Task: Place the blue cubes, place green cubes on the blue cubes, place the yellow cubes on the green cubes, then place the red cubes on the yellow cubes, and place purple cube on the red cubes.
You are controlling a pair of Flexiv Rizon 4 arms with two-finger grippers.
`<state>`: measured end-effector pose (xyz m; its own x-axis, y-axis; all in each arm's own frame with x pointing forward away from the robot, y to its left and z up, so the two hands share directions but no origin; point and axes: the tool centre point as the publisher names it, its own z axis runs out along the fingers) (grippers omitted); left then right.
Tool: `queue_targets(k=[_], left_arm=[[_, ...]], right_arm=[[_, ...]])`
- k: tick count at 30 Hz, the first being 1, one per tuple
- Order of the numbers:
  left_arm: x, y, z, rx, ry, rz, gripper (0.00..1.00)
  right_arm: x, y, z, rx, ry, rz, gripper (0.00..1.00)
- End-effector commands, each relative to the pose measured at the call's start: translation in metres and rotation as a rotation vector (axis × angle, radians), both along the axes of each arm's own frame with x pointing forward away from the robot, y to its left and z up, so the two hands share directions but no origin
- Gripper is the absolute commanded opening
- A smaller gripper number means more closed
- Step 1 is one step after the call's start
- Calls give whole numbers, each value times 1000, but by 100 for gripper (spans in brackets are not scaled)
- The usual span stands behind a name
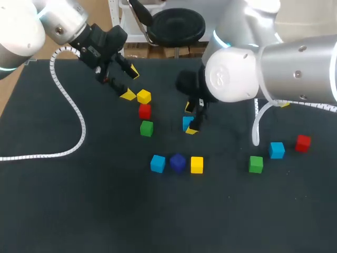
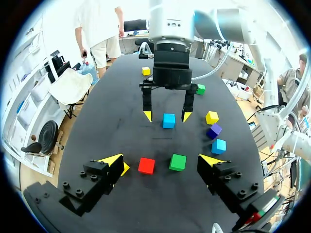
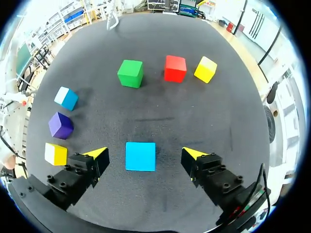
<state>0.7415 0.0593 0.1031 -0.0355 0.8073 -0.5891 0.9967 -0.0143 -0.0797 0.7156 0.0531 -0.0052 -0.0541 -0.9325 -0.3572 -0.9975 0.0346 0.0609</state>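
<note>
Right jaws wide open around a blue cube (image 1: 187, 122) on the black table (image 1: 79, 211).

The two yellow tips stood on either side of this blue cube, with a gap on each side, so the right jaws held nothing. Beside that cube, toward the left arm, a yellow cube (image 1: 144, 96), a red cube (image 1: 145, 111) and a green cube (image 1: 146, 128) lay close together in a short row. The left jaws were also wide open and empty, just beside the yellow end of the row. On the robot's side of the blue cube lay a second blue cube (image 1: 157, 163), a purple cube (image 1: 178, 162) and a second yellow cube (image 1: 196, 164) in a line. Well apart from the blue cube, a white coiled cable (image 1: 79, 121) lay on the matte dark surface.
</note>
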Motion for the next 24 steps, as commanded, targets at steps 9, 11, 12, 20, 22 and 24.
queue_targets(k=[9, 11, 12, 20, 22, 24], left_arm=[[0, 0, 0, 1, -1, 0, 100], [0, 0, 0, 1, -1, 0, 100], [0, 0, 0, 1, -1, 0, 100], [0, 0, 0, 1, -1, 0, 100], [0, 0, 0, 1, -1, 0, 100], [0, 0, 0, 1, -1, 0, 100]], right_arm=[[-11, -37, 30, 60, 0, -27, 100], [-15, -45, 36, 62, -2, -30, 100], [-18, -49, 39, 59, -5, -37, 100], [-38, -82, 54, 43, 13, -55, 100], [-44, -92, 57, 40, 20, -56, 100], [-51, -101, 61, 33, 20, -70, 100]])
